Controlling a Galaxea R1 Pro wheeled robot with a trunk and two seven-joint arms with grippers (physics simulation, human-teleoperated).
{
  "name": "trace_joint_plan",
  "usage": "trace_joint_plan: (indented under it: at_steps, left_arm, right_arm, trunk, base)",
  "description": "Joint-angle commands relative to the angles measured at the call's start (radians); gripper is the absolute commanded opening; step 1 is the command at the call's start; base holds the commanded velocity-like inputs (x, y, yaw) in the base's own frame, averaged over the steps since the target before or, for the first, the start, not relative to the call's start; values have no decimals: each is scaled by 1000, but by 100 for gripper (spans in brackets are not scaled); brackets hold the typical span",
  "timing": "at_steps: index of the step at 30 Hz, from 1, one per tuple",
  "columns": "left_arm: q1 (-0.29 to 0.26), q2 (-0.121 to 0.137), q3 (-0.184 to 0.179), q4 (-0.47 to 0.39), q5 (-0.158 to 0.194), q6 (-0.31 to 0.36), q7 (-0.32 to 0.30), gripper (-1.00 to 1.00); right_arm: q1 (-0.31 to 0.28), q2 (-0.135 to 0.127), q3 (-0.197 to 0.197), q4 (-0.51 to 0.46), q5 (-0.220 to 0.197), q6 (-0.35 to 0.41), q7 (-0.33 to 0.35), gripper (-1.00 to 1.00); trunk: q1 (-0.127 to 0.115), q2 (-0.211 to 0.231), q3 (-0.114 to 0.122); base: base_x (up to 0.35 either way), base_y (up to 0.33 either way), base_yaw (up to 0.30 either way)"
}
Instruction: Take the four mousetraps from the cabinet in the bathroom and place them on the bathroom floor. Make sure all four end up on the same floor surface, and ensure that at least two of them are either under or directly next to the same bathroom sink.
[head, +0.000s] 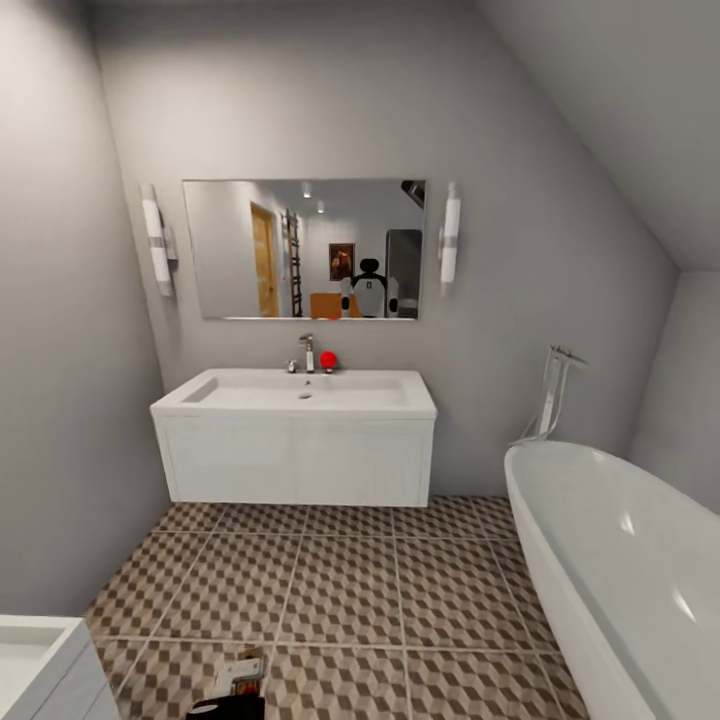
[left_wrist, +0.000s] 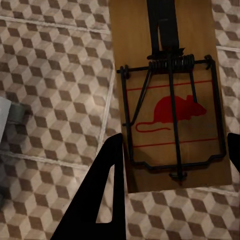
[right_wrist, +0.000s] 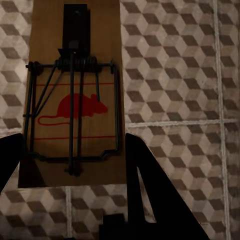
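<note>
While the head camera faces a grey wall, the bathroom floor (head: 340, 590) of cube-patterned tiles spreads below a white bathtub (head: 620, 570) at the right and a wall-hung white sink unit (head: 295, 440) under a mirror (head: 305, 250). Each wrist view has a mousetrap (tan board, wire bar, red mouse print) above the tiles: the left gripper (left_wrist: 172, 165) has its fingers at the sides of one mousetrap (left_wrist: 170, 100), clenched on it, and the right gripper (right_wrist: 72, 160) likewise grasps the other mousetrap (right_wrist: 75, 95).

Head faces sink (head: 295, 395), wrists overlook floor (left_wrist: 55, 75)
</note>
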Motion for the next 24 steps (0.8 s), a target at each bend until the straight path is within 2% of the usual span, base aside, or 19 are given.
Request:
trace_joint_plan:
  at_steps: [1,5,7,8,10,12,16,21,24]
  left_arm:
    - [-1,2,-3,-1,10,1,5,-100]
    - [-1,32,0,-23,14,41,6,-100]
    - [-2,60,1,-95,15,108,7,-100]
    - [-2,66,1,-114,15,124,7,-100]
    - [-2,86,2,-189,19,184,8,-100]
    - [-2,99,8,-246,48,217,8,-100]
    - [-2,104,13,-271,105,225,7,-100]
    - [-2,104,13,-275,118,223,7,-100]
    - [-2,102,14,-274,120,178,7,-100]
  right_arm:
    - [-2,-1,-6,1,1,-1,-3,-100]
    - [-2,-8,-6,-76,6,17,-16,-100]
    - [-2,-12,-5,-195,8,128,-66,-100]
    - [-2,-12,-4,-217,9,162,-75,-100]
    - [-1,-12,-4,-296,11,284,-97,-100]
    - [-2,-8,-4,-354,11,347,-108,-100]
    - [-5,-4,-4,-385,8,348,-112,-100]
    - [-5,0,-2,-381,10,306,-113,-100]
    - [-5,2,-1,-380,10,283,-113,-100]
  trunk:
    - [1,-1,-1]
    - [1,-1,-1]
    - [1,-1,-1]
    - [1,-1,-1]
    - [1,-1,-1]
    - [1,-1,-1]
    - [1,-1,-1]
    - [1,-1,-1]
    - [1,-1,-1]
  base:
    - [324,0,0]
    - [326,0,0]
    - [331,0,0]
    - [331,0,0]
    - [332,0,0]
    - [332,0,0]
    - [333,0,0]
    - [331,0,0]
    - [309,0,0]
